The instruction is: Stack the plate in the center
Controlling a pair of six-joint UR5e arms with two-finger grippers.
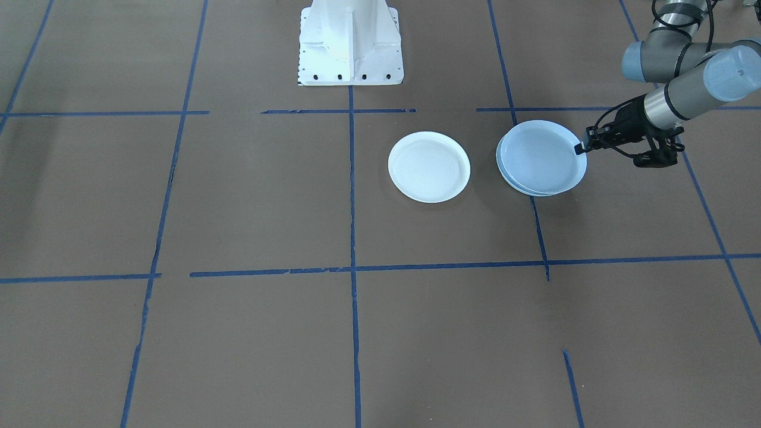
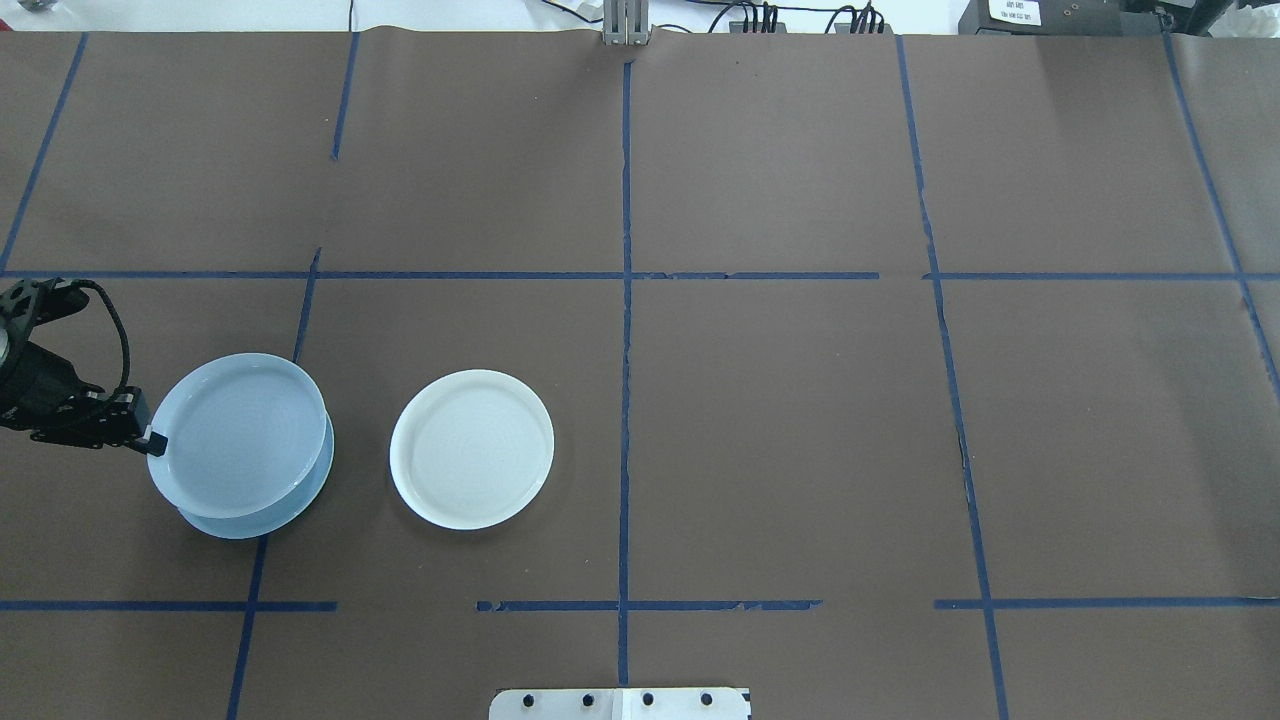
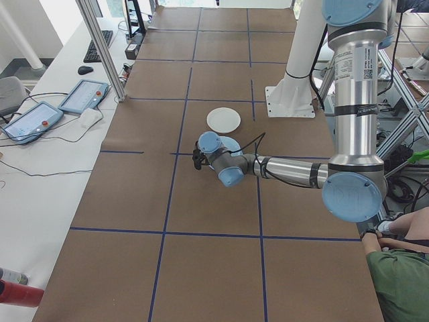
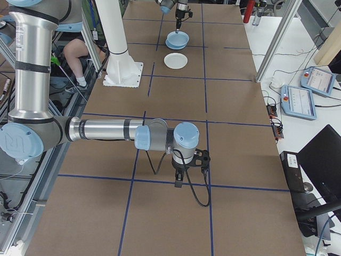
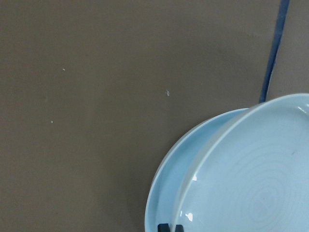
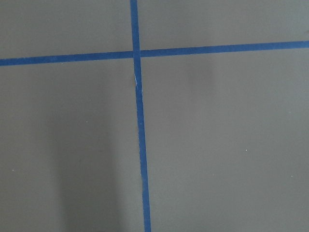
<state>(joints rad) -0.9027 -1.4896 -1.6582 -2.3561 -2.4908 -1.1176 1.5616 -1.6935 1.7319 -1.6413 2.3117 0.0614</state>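
Brown surface (image 2: pixel 780 420): left tool (image 2: pixel 152 441) pinches the ringed blue plate's (image 2: pixel 240 435) rim over the matte plate (image 2: pixel 305 495), white plate (image 2: pixel 472 449) beside; right tool's state unclear.

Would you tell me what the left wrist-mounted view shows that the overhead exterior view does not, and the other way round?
Only the left wrist-mounted view shows the concentric rings on the ringed blue plate and its glossy highlights. Only the overhead exterior view shows the white plate lying apart to the side, the left gripper shut on the ringed plate's rim, and the taped grid across the table. Both show the ringed plate held over the plain blue plate, offset, so that the lower plate's edge peeks out.
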